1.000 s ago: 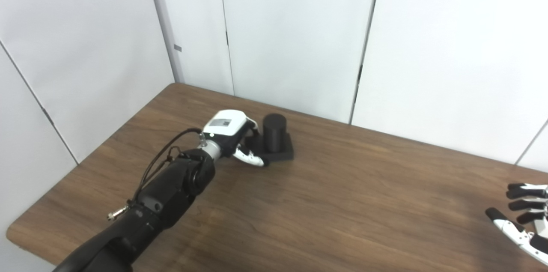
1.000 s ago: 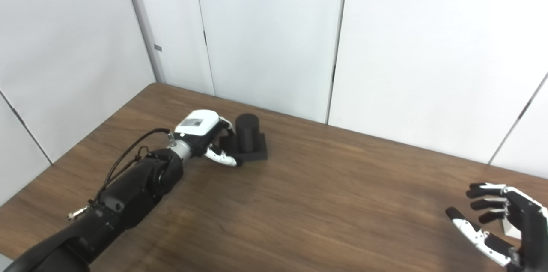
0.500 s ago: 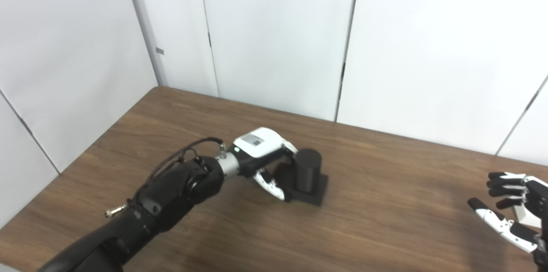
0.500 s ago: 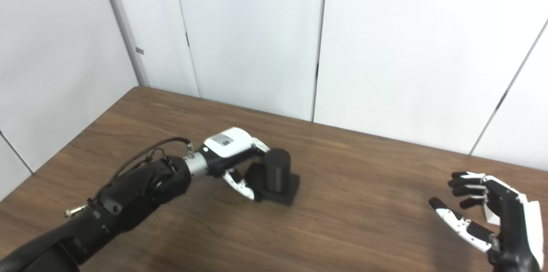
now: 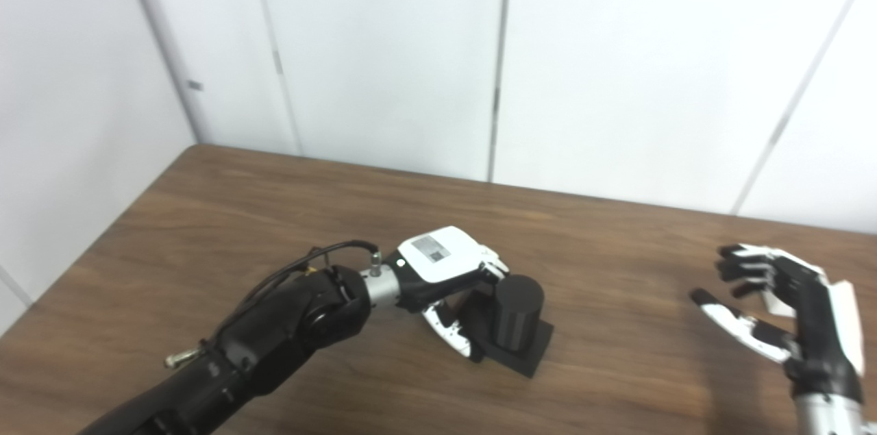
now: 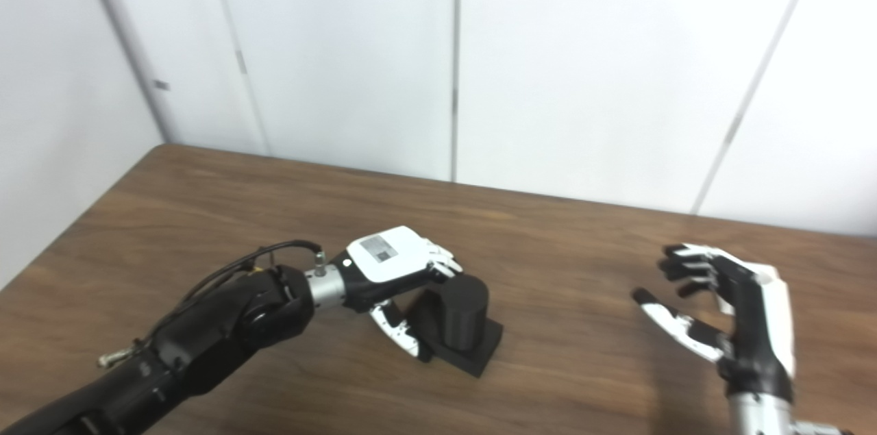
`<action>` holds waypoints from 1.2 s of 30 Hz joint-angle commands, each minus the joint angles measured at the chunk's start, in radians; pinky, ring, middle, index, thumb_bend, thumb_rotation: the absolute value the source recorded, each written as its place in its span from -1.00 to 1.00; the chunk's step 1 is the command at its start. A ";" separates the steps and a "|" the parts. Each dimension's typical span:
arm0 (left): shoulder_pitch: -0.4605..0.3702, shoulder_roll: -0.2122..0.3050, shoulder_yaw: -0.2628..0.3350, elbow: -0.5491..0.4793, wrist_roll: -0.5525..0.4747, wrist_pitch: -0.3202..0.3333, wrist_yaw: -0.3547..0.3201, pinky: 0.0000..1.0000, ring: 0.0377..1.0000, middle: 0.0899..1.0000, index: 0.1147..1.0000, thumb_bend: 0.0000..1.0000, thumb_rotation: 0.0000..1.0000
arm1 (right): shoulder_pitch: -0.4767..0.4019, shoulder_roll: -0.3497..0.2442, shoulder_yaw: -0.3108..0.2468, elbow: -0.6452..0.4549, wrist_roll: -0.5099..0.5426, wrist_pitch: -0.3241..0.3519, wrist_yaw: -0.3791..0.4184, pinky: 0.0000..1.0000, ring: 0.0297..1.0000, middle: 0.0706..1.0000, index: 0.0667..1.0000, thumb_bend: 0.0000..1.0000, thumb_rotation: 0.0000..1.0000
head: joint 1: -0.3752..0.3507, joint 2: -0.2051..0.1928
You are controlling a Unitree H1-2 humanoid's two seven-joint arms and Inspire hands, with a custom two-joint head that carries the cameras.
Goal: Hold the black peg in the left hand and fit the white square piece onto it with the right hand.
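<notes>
The black peg (image 5: 519, 315), a short cylinder on a square black base, is near the middle of the wooden table (image 5: 274, 216), tilted a little. My left hand (image 5: 445, 267) is shut on it from the left, fingers over the top of the base against the cylinder and thumb along the base's near edge. My right hand (image 5: 788, 305) hovers open at the right side of the table, fingers curled and apart, holding nothing. Only a sliver of the white square piece (image 5: 773, 303) shows behind those fingers; the rest is hidden by the hand.
White wall panels (image 5: 384, 44) close off the table's far edge and left side. A black cable (image 5: 301, 267) loops over my left wrist. Bare brown tabletop lies between the peg and my right hand.
The camera has swung to the right. My left hand has brought the black peg from the far left of the table toward its middle and nearer me. The right hand stays open.
</notes>
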 commanded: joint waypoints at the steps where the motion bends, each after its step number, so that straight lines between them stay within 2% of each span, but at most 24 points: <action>1: 0.047 -0.022 -0.090 0.033 0.121 -0.027 -0.061 0.65 0.69 0.58 -0.15 0.05 -0.86 | -0.044 -0.015 -0.010 -0.050 -0.005 -0.027 -0.011 -0.16 0.05 0.23 -0.08 -0.01 -0.75 | -0.028 0.004; 6: 0.033 -0.002 -0.120 0.037 0.157 -0.019 -0.075 0.65 0.71 0.61 -0.15 0.04 -0.85 | -0.049 -0.085 -0.013 -0.143 -0.038 0.071 0.070 -0.13 0.09 0.30 -0.08 0.00 -0.74 | -0.129 -0.001; 10: 0.033 0.012 -0.121 0.055 0.168 -0.033 -0.041 0.61 0.67 0.58 -0.15 0.05 -0.85 | -0.062 -0.176 -0.018 -0.208 -0.063 0.125 0.147 -0.12 0.16 0.36 -0.08 0.01 -0.73 | -0.182 -0.008; 11: 0.032 0.017 -0.123 0.060 0.171 -0.038 -0.033 0.61 0.66 0.57 -0.15 0.05 -0.85 | -0.071 -0.213 -0.015 -0.230 -0.073 0.158 0.187 -0.11 0.18 0.37 -0.08 0.01 -0.73 | -0.207 -0.014; 12: 0.032 0.022 -0.124 0.065 0.173 -0.042 -0.026 0.60 0.66 0.57 -0.15 0.05 -0.85 | -0.080 -0.248 -0.011 -0.248 -0.085 0.187 0.222 -0.05 0.23 0.41 0.16 0.17 -0.76 | -0.223 -0.018; 13: 0.033 0.025 -0.123 0.070 0.170 -0.046 -0.020 0.60 0.66 0.57 -0.15 0.05 -0.85 | -0.089 -0.283 -0.008 -0.265 -0.104 0.217 0.256 -0.01 0.26 0.44 0.31 0.28 -0.78 | -0.229 -0.019; 14: 0.033 0.028 -0.123 0.077 0.168 -0.052 -0.009 0.59 0.65 0.57 -0.15 0.05 -0.85 | -0.100 -0.314 -0.003 -0.280 -0.132 0.244 0.286 0.01 0.29 0.46 0.37 0.34 -0.76 | -0.252 -0.025; 15: 0.033 0.030 -0.123 0.082 0.166 -0.057 0.000 0.58 0.64 0.56 -0.15 0.05 -0.85 | -0.106 -0.332 0.000 -0.288 -0.151 0.261 0.304 0.03 0.31 0.48 0.40 0.38 -0.74 | -0.252 -0.025; 17: 0.035 0.039 -0.125 0.092 0.166 -0.070 0.016 0.58 0.64 0.56 -0.15 0.05 -0.85 | -0.136 -0.395 0.013 -0.294 -0.191 0.283 0.359 0.04 0.32 0.48 0.43 0.44 -0.73 | -0.312 -0.042; 19: 0.037 0.048 -0.127 0.097 0.169 -0.076 0.029 0.57 0.63 0.55 -0.15 0.05 -0.86 | -0.159 -0.435 0.027 -0.296 -0.221 0.306 0.404 0.06 0.35 0.50 0.45 0.48 -0.72 | -0.340 -0.051; 24: 0.047 0.067 -0.126 0.088 0.163 -0.059 0.006 0.60 0.66 0.57 -0.15 0.05 -0.86 | -0.232 -0.539 0.091 -0.283 -0.315 0.383 0.563 0.21 0.55 0.69 0.58 0.65 -0.68 | -0.413 -0.078; 29: 0.052 0.078 -0.122 0.105 0.158 -0.077 0.034 0.59 0.63 0.55 -0.15 0.05 -0.86 | -0.287 -0.567 0.150 -0.216 -0.425 0.397 0.613 0.32 0.67 0.77 0.61 0.83 -0.66 | -0.460 -0.101; 36: 0.056 0.088 -0.117 0.109 0.150 -0.091 0.062 0.52 0.59 0.53 -0.15 0.05 -0.86 | -0.363 -0.567 0.207 -0.110 -0.513 0.420 0.690 0.49 0.78 0.83 0.68 0.82 -0.63 | -0.479 -0.114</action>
